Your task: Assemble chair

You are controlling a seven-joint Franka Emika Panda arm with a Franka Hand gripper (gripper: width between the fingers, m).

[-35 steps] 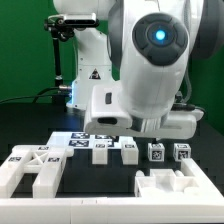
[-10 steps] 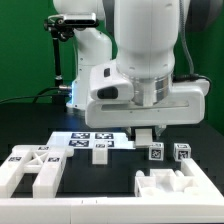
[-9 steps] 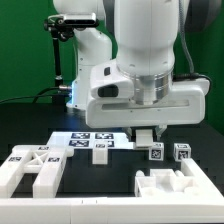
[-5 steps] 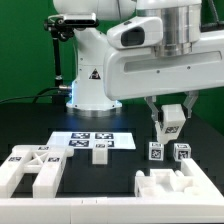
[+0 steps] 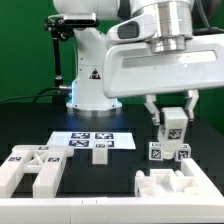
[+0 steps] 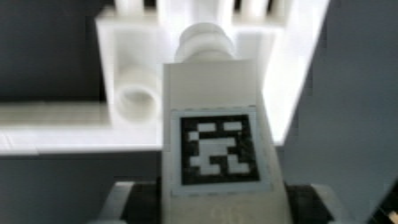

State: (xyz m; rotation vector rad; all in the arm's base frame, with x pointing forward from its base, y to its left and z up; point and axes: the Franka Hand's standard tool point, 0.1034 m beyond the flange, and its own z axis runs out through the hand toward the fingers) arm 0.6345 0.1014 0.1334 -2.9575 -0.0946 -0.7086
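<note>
My gripper [image 5: 173, 127] is shut on a white chair leg [image 5: 173, 122] with a square tag, holding it upright in the air toward the exterior view's right. Just behind it stand two small tagged chair pieces [image 5: 156, 152] [image 5: 181, 152]. One more small tagged piece [image 5: 100, 151] stands at the marker board's front edge. A large white frame part [image 5: 35, 170] lies at the front left and a blocky white part [image 5: 165, 185] at the front right. In the wrist view the held leg [image 6: 214, 110] fills the middle between my fingers [image 6: 130, 202], with a white pegged part [image 6: 143, 60] beyond it.
The marker board [image 5: 92, 137] lies flat at the table's middle, in front of the robot base [image 5: 90, 80]. A white border rail [image 5: 110, 206] runs along the front edge. Black table surface [image 5: 125, 170] shows between the left and right parts.
The gripper has lifted the leg off the table beside the marker board and carried it up and toward the exterior view's right, in front of the two small pieces.
</note>
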